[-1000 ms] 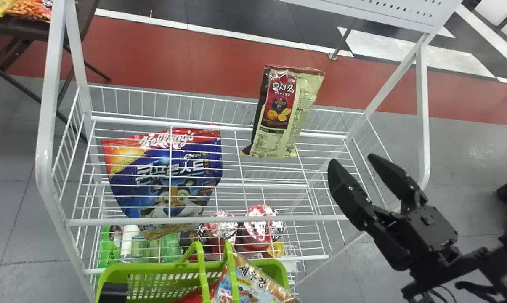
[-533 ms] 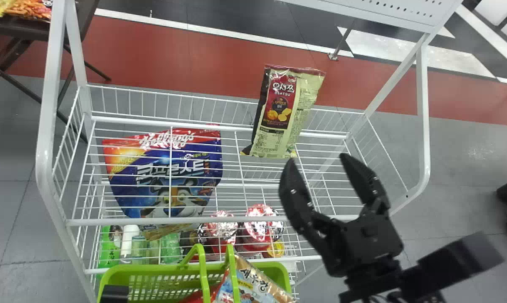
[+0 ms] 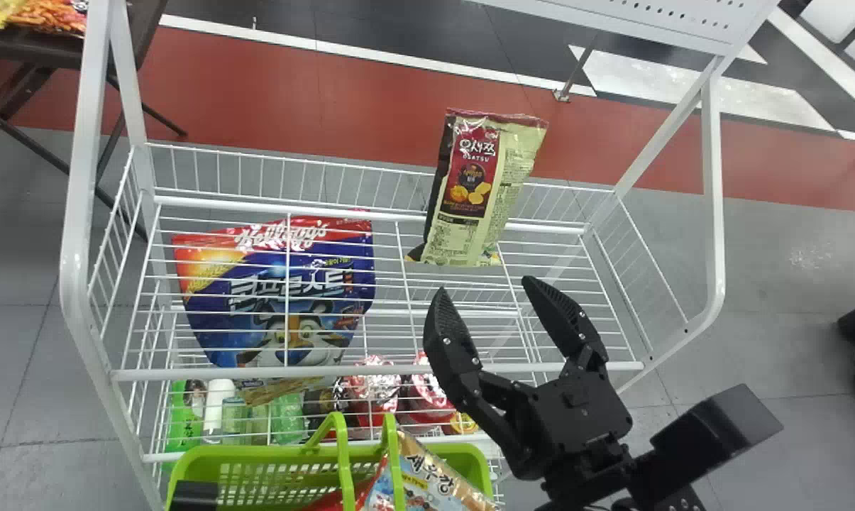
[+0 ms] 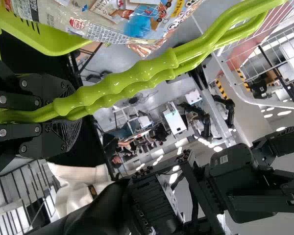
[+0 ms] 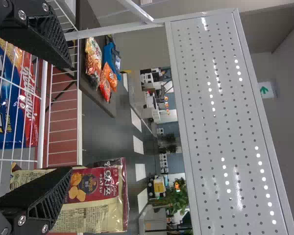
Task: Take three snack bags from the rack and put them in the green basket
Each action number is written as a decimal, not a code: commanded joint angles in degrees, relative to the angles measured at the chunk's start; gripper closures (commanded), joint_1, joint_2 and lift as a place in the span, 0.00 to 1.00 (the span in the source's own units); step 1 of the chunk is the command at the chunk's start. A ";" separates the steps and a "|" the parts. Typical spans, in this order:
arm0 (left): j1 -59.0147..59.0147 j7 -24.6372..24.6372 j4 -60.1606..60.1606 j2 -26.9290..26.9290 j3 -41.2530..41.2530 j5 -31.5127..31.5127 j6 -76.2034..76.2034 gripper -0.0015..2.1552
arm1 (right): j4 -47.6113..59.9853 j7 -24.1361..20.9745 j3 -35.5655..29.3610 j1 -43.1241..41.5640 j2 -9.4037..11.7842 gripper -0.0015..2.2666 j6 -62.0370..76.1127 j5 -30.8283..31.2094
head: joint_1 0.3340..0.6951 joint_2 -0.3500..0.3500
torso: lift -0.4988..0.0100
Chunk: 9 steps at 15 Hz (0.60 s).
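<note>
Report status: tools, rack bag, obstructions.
Left tool shut on basket handles; right tool open, empty; bag on rack, ungripped; path looks unblocked.

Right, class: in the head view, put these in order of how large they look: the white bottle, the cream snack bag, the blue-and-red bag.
Largest to smallest:
1. Blue-and-red bag
2. Cream snack bag
3. White bottle

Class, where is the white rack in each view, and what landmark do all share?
Head view: the rack spans the middle, holding a cream snack bag.
Left wrist view: its frame, beyond the green handles.
Right wrist view: its wires, and its perforated panel.
Landmark: red floor behind the wires.
</note>
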State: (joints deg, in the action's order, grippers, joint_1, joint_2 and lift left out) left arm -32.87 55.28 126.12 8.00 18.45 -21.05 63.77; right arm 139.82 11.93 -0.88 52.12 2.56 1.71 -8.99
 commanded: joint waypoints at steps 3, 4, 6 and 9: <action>0.00 0.00 0.00 0.00 -0.08 -0.04 0.00 0.54 | 0.01 0.02 0.00 0.00 0.25 0.02 -0.09 0.03 | 1.00 0.00 | 0.97; 0.00 0.00 0.00 0.00 -0.08 -0.04 0.18 0.54 | 0.01 0.02 0.00 0.00 0.25 0.02 -0.27 0.03 | 1.00 0.00 | 0.97; 0.00 0.09 0.00 0.00 -0.08 -0.13 0.18 0.54 | 0.01 0.11 0.00 -0.17 0.60 0.02 -0.80 0.11 | 1.00 0.00 | 0.97; -0.62 0.00 0.44 0.00 -0.35 -0.04 0.18 0.54 | 0.01 0.11 0.35 -0.35 0.95 0.02 -1.15 0.11 | 1.00 0.00 | 0.97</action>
State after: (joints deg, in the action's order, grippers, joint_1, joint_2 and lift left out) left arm -33.28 55.28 126.41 8.00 18.24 -21.09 63.93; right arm 139.83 12.04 -0.69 51.87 3.34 0.74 -8.88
